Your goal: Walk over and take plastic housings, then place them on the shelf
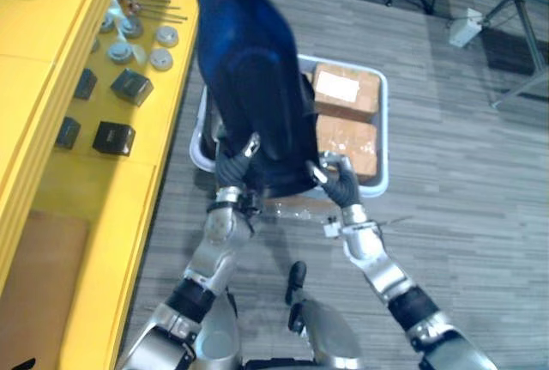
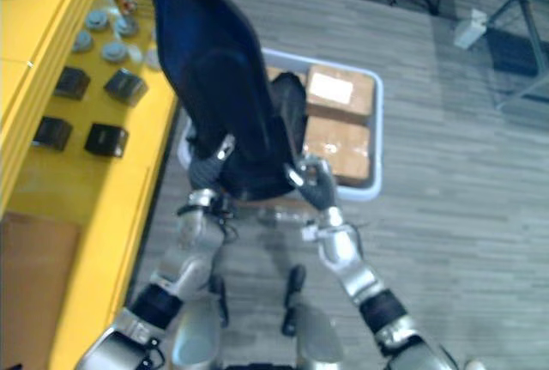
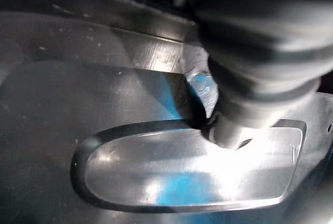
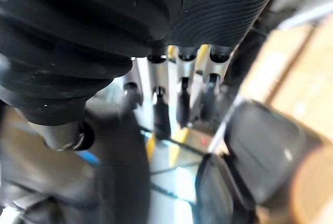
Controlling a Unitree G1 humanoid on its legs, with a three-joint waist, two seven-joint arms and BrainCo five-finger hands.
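Held upright at centre frame to clear the bin (image 1: 385, 130), the plastic housing (image 1: 249, 69) is gripped by the left hand; the right hand is open.

The shelf (image 1: 129, 207) runs along the robot's left. On it, a cardboard sheet (image 1: 43, 284) lies nearest the robot. Beyond that sit four small boxes (image 1: 113, 138), then a cluster of round caps (image 1: 120, 51), and thin rods (image 1: 159, 9) lie farthest back. Just right of the shelf, a bin (image 1: 383, 130) stands on the floor (image 1: 463, 215) ahead of the robot. Two cardboard boxes lie in its right half, the far box (image 1: 347, 91) behind the near box (image 1: 352, 142). The plastic housing (image 1: 253, 69) stands tilted over the bin's left half. The left hand (image 1: 232, 164) is at its lower left edge, and the right hand (image 1: 341, 183) is open at its lower right edge.
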